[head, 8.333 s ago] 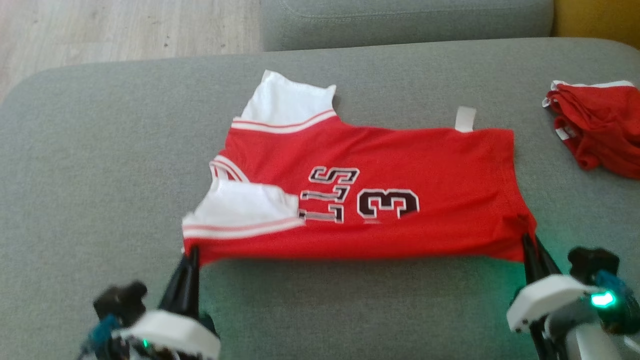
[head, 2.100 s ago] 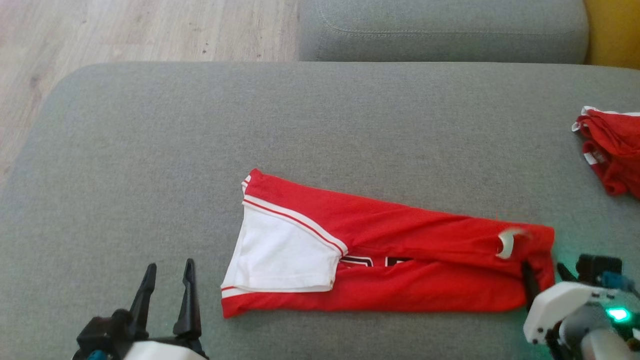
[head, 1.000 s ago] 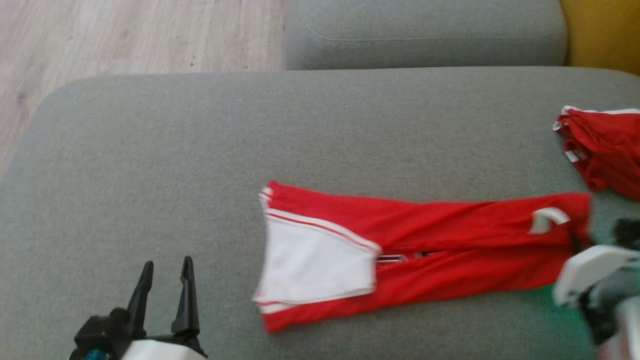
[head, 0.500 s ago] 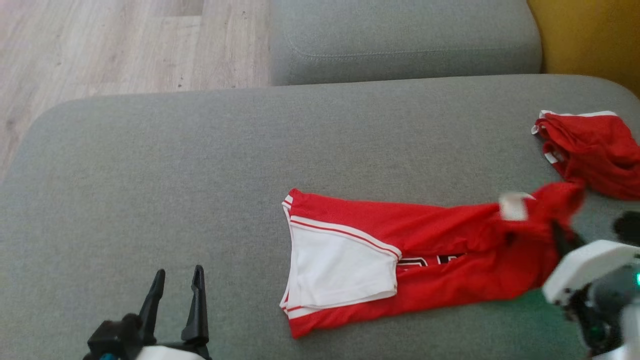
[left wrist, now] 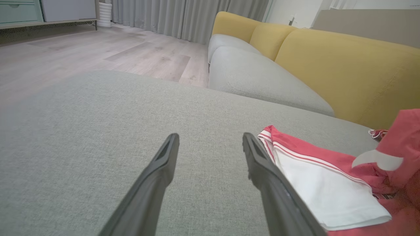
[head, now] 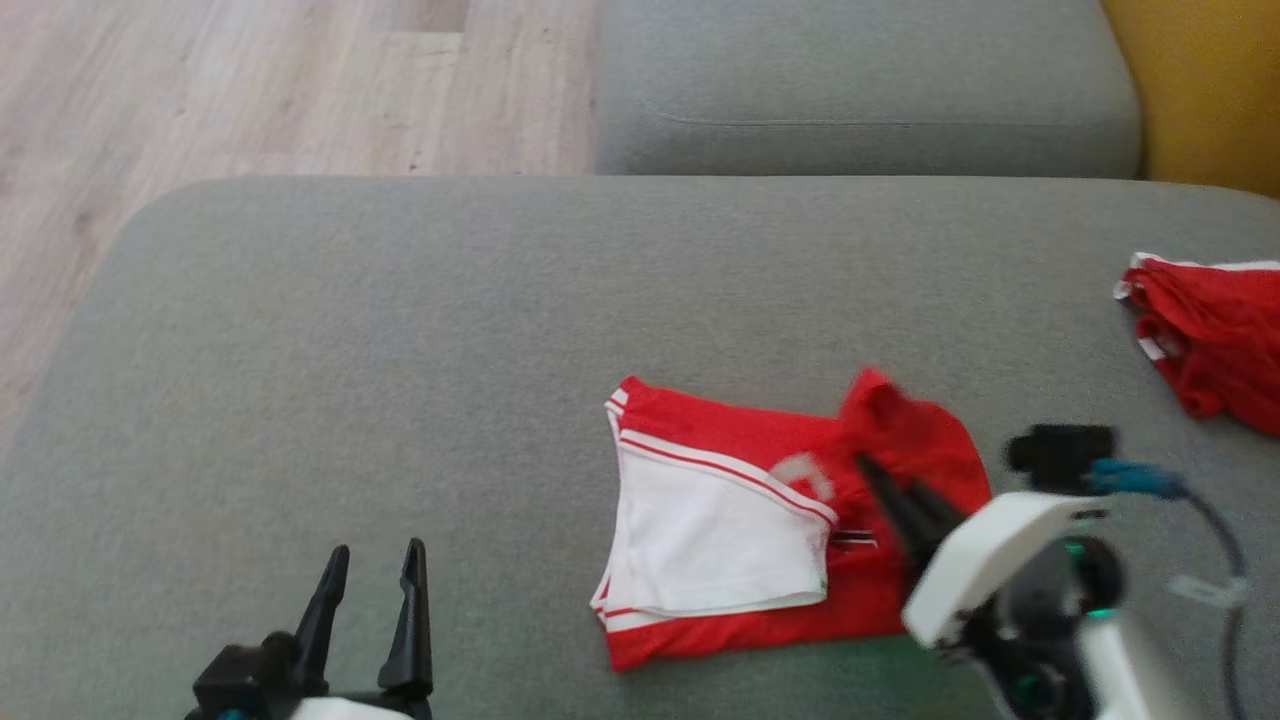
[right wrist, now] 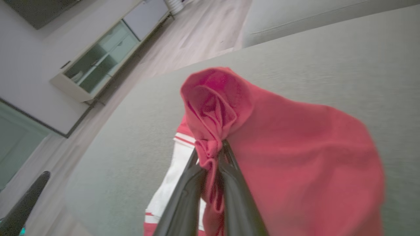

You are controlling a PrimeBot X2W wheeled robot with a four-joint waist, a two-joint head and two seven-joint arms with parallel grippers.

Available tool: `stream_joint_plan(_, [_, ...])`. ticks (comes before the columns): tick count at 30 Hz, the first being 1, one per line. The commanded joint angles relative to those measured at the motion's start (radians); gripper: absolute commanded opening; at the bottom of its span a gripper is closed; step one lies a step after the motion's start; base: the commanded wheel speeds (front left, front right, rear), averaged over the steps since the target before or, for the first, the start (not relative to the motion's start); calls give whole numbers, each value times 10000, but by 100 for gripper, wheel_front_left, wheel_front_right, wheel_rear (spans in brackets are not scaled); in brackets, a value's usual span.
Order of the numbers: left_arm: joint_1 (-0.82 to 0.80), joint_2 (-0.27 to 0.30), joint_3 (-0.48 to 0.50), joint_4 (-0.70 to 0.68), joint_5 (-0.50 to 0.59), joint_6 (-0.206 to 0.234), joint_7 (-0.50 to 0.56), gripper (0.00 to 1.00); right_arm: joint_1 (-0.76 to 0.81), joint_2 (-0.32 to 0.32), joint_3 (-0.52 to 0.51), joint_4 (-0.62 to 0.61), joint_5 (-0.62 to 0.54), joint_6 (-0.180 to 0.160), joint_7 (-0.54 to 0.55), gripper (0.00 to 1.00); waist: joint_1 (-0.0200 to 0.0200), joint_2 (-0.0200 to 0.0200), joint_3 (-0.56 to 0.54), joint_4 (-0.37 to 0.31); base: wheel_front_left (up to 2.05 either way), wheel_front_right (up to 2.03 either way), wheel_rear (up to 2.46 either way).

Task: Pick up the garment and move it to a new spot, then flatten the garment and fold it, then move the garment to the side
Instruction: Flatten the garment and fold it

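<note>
Lower centre-right: my right claw (head: 868, 462), clamped on the garment (head: 720, 520) at its hem, has swung that end leftward over the sleeve; fold nearly laid; my left claw (head: 378, 548) idle, spread, lower left.

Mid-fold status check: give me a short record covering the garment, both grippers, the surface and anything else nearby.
garment: red jersey with a white sleeve, on the grey cushion; its right end is lifted and doubled over toward the sleeve end
right gripper: shut on the jersey's bunched red end, holding it above the lower layer
left gripper: open, empty, apart from and left of the jersey
fold: partly done; held end not yet laid down
other: second red garment at the cushion's right edge, apart from the jersey
</note>
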Motion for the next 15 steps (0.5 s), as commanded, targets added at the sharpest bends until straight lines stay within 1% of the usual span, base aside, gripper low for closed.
stream_joint_plan(1, [-591, 102, 356, -227, 38, -31, -48, 100, -761, -7, 568, -210, 266, 65, -258, 0, 0, -1, 57, 185, 0, 0, 0])
stream_joint_plan(7, [-726, 20, 287, -148, 50, -95, -42, 100, -1455, -2, 1939, 1019, 1137, 65, -1140, 0, 0, -1, 174, 652, 0, 0, 0])
stream_joint_plan(15, [-942, -135, 228, 24, 69, -201, -81, 100, -2473, 0, 3075, 3054, 1926, 65, -2050, 0, 0, -1, 342, 1084, 0, 0, 0])
